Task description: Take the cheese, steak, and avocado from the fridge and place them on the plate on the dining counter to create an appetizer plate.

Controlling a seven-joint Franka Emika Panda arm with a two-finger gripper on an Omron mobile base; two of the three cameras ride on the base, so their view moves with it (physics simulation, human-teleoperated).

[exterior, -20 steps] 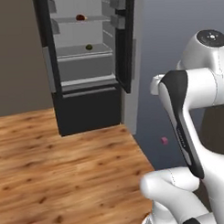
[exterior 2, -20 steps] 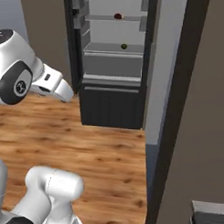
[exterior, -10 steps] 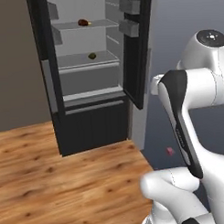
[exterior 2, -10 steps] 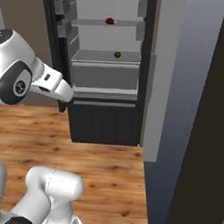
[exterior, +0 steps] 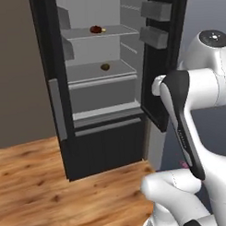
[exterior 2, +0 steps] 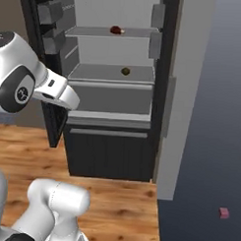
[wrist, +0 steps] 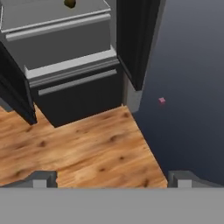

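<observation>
Left base view has closed in on the open fridge [exterior: 100, 87] since a second ago, the camera moving, not the things. The steak [exterior: 96, 29] lies on the upper shelf, the avocado [exterior: 105, 67] on the shelf below. Wooden floor [exterior: 39, 196] in front. The hand [wrist: 109, 178] has fingers wide apart, empty.

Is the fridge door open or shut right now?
Open. The fridge shows its pale shelves, with the steak and avocado on them; the door is swung aside.
</observation>
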